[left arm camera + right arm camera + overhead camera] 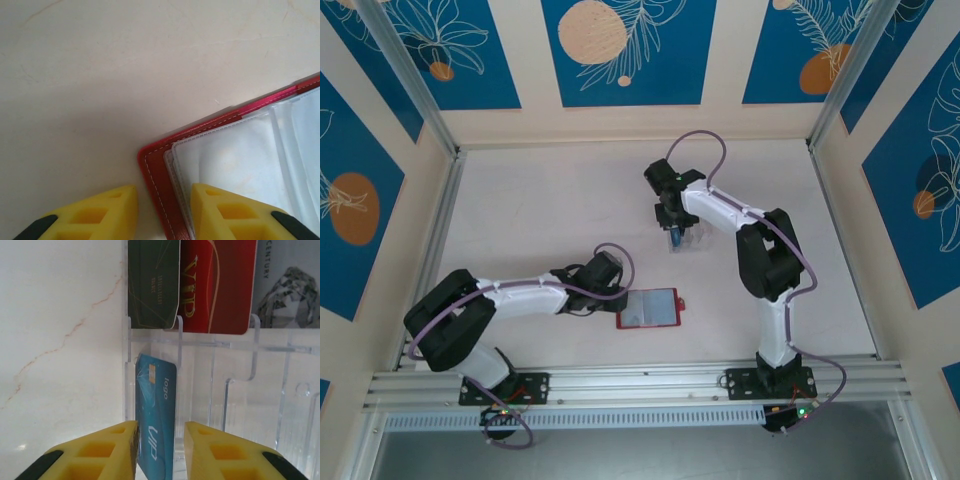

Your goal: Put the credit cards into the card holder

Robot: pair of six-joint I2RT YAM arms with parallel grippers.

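The card holder (650, 309) is a red wallet lying open and flat on the table, with its clear sleeves (235, 160) facing up. My left gripper (612, 298) sits at its left edge. Its jaws (164, 192) are open and straddle the red stitched border (159, 170), one finger over the table and the other over the sleeves. A blue credit card (156, 410) stands on edge in a clear tray. My right gripper (160, 429) is open around it: the card leans on the left finger, with a gap to the right one. A dark green card (152, 285) and a red card (217, 285) stand in the slot behind.
The clear plastic tray (688, 237) stands mid-table under my right gripper (673, 232), and its upright dividers (235, 385) rise close beside the fingers. A grey card with a diamond picture (287, 295) stands at its far right. Aluminium rails and walls fence the table.
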